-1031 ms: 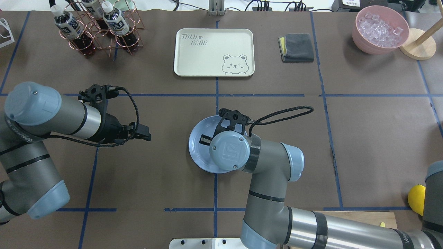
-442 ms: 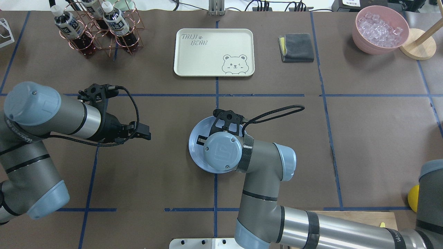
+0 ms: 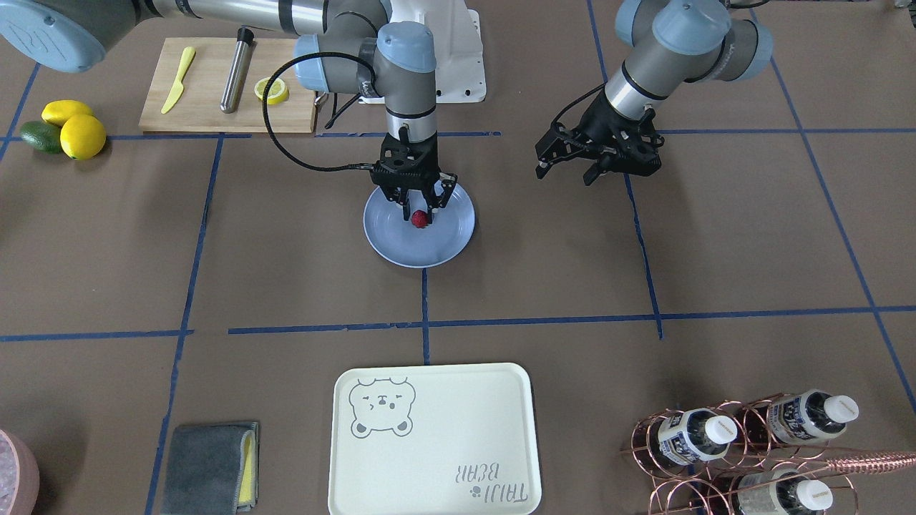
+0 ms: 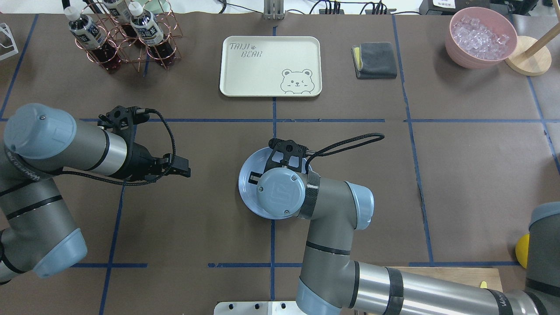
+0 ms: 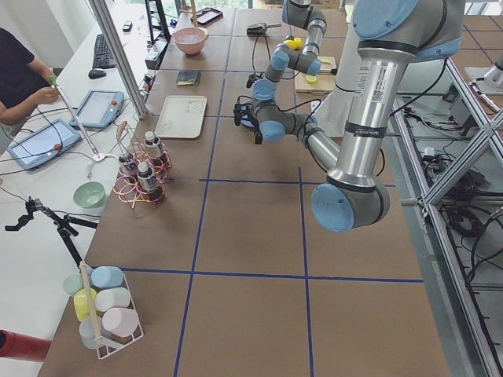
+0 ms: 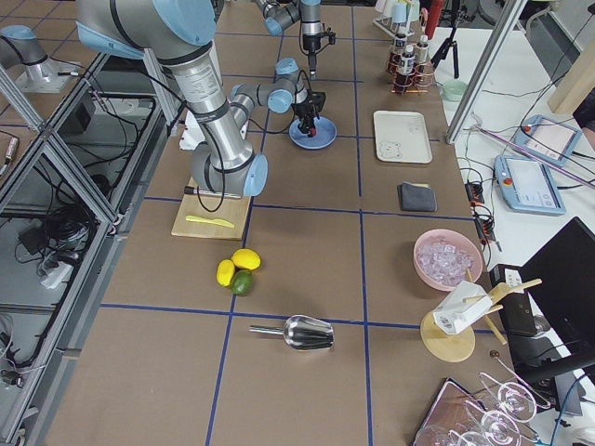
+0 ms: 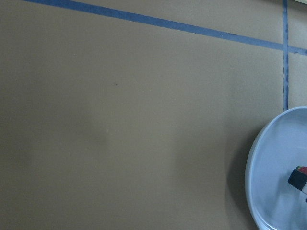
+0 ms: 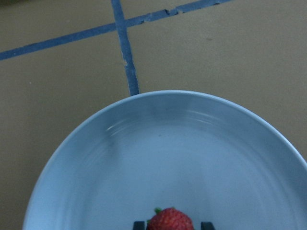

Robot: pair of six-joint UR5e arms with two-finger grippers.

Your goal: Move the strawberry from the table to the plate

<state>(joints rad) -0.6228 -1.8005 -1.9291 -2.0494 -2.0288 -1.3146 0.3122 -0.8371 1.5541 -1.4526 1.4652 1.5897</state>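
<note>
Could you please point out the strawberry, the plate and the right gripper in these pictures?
strawberry (image 8: 170,221): right wrist view, on its red body.
plate (image 3: 422,252): front-facing view, on the bare floor below the berry.
right gripper (image 3: 419,209): front-facing view, midway between its fingertips.

The strawberry (image 8: 170,220) is cropped by the right wrist view's bottom edge; overhead, the right arm (image 4: 280,193) apparently hides it.

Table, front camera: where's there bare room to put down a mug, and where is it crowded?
Bare table lies between the lemons and the plate, between the plate and the bear tray, and between the left claw and the bottle rack. Crowded: the plate itself, with the right claw at the strawberry, and the cutting board.
</note>
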